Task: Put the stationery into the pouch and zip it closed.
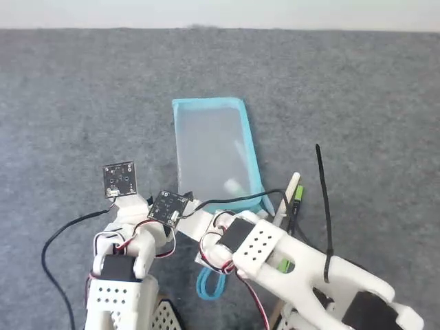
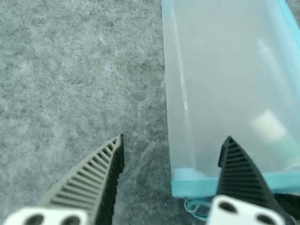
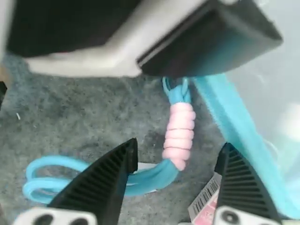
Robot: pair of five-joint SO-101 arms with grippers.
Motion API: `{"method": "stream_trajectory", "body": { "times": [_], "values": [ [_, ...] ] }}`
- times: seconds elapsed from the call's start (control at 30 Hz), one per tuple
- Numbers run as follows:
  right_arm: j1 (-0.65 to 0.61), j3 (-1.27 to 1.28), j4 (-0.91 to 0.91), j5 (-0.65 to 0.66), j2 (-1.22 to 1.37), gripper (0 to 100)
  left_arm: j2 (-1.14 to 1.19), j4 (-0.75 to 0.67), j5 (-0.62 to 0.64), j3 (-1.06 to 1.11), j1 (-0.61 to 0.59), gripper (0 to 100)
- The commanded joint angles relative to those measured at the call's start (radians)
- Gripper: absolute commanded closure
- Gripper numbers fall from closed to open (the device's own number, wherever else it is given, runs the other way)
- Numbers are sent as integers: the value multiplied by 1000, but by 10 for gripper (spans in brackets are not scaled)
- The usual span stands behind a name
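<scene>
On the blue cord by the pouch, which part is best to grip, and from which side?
Grip the pink coil, coming straight down. It is thick and lies flat on the mat, lined up between the fingers of the open right gripper. The blue loop beyond it is thin and floppy.

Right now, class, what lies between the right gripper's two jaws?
In the right wrist view, pink beads on a blue cord lie between the open jaws of the right gripper, touching neither.
</scene>
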Motion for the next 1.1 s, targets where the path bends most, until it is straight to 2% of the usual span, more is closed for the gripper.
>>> {"method": "stream_trajectory", "body": {
  "times": [0.0, 0.17, 0.37, 0.47, 0.87, 0.97, 1.07],
  "values": [
    [-13, -8, 5, -14, -12, 720, -11, 6, 9, -13, 6, 687],
    [-1, -8, 4, -14, -7, 742, -11, 6, 9, -13, 6, 687],
    [4, 18, -53, 0, -5, 927, -11, 6, 9, -13, 6, 687],
    [35, 23, -54, 55, -10, 991, -11, 6, 9, -13, 6, 687],
    [478, -68, 38, 44, -10, 991, -11, 6, 9, -13, 6, 687],
    [538, -69, 35, 43, -18, 991, -11, 6, 9, -13, 6, 687],
    [544, -69, 41, 43, -18, 990, -11, 6, 9, -13, 6, 687]
  ]
}}
